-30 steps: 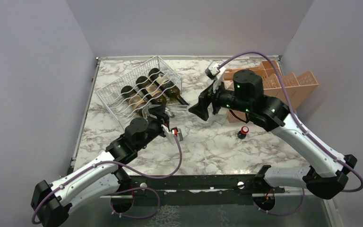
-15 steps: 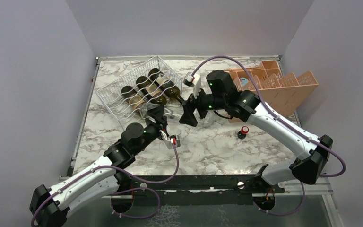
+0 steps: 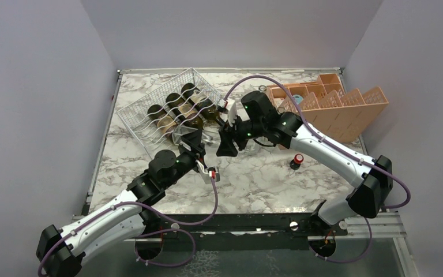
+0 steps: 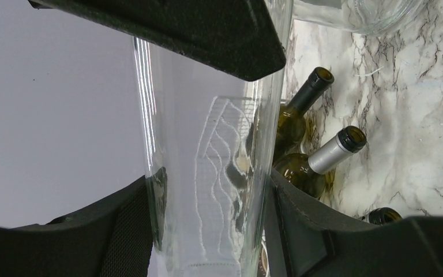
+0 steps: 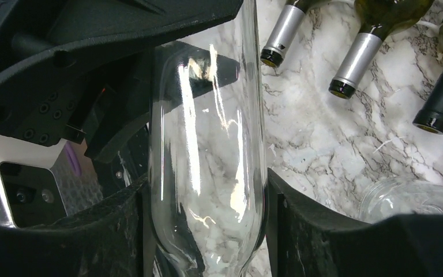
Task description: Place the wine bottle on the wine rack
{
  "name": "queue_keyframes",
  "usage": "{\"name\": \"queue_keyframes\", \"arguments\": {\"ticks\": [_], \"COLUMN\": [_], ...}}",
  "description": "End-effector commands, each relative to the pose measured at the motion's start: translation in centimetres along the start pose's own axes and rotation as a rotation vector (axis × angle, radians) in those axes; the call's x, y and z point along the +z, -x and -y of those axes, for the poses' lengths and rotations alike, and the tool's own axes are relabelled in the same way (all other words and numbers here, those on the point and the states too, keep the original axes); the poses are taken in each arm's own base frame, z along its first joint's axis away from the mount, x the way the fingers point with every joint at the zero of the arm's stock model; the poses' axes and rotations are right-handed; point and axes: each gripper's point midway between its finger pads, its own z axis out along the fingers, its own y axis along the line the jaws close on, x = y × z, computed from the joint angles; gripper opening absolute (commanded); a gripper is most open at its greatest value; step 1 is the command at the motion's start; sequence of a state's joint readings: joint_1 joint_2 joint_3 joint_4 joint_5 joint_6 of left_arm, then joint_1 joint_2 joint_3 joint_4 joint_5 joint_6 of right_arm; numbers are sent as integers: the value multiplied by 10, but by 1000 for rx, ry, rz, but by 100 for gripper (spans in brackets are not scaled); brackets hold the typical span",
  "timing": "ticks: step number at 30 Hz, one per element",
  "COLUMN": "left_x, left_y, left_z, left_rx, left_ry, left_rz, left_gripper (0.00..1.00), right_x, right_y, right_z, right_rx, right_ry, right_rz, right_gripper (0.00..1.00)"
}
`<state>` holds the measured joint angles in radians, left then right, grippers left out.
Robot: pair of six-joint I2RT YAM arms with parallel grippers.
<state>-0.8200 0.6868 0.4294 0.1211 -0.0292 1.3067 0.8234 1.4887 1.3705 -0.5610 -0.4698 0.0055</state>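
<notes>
Lavender walls close in a marble table [image 3: 254,184]. At 11 o'clock lies the rack [image 3: 141,118], with 3 dark bottles [image 3: 187,107] in its cradles and their necks poking out toward 4 o'clock. An orange crate [image 3: 334,109] sits at 2 o'clock. A small red-capped item [image 3: 297,160] stands alone right of centre.

The bottle [image 5: 207,144] is clear glass and is held off the marble near mid-table, just off the rack's 4 o'clock corner. The left gripper [image 3: 191,140] is clamped on it, glass filling the gap between its fingers. The right gripper [image 3: 226,143] faces it from 3 o'clock, with fingers [image 5: 300,231] flush against both sides of the same glass, so it grips too. The 3 necks lie on the rack side of the held bottle, right in the wrist views. A clear jar [image 5: 404,199] rests on the marble beside the right gripper.

1 second ago the right gripper hung nearer the crate, jaws wider and well apart from the left one. It has since swung toward 9 o'clock and closed in. The left gripper has barely shifted, while the rack, crate and red-capped item lie as before.
</notes>
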Motion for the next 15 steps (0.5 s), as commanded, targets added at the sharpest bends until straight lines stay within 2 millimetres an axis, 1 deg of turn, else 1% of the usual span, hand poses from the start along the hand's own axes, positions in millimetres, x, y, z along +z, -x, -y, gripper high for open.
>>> {"name": "queue_keyframes", "arguments": {"ticks": [1, 4, 5, 7, 9, 10, 12, 13, 14, 15], "left_x": [-2, -2, -2, -2, -2, -1, -2, -2, -3, -3], "left_y": [17, 17, 17, 16, 15, 14, 14, 15, 16, 18], "left_z": [-33, -32, -31, -29, -25, -22, -19, -18, -19, -19], "left_rx": [2, -7, -9, -13, -12, -9, -1, -2, -6, -7], "left_ry": [113, 112, 108, 101, 91, 84, 79, 78, 79, 81], "left_rz": [70, 71, 71, 68, 65, 64, 65, 72, 78, 87], "left_gripper": [0, 1, 6, 25, 53, 64, 81, 95, 98, 99], "right_x": [6, 4, 4, 1, -4, -7, -15, -19, -23, -26], "right_y": [2, 5, 6, 10, 16, 19, 27, 30, 33, 35], "right_z": [2, 4, 5, 7, 10, 12, 16, 19, 21, 24], "right_rx": [19, 23, 26, 29, 31, 33, 36, 41, 45, 49], "right_ry": [0, -20, -27, -49, -81, -100, -146, -171, -196, -218], "right_rz": [22, 33, 37, 52, 80, 95, 136, 155, 174, 192], "right_gripper": [27, 12, 8, 1, 1, 1, 1, 1, 1, 1]}}
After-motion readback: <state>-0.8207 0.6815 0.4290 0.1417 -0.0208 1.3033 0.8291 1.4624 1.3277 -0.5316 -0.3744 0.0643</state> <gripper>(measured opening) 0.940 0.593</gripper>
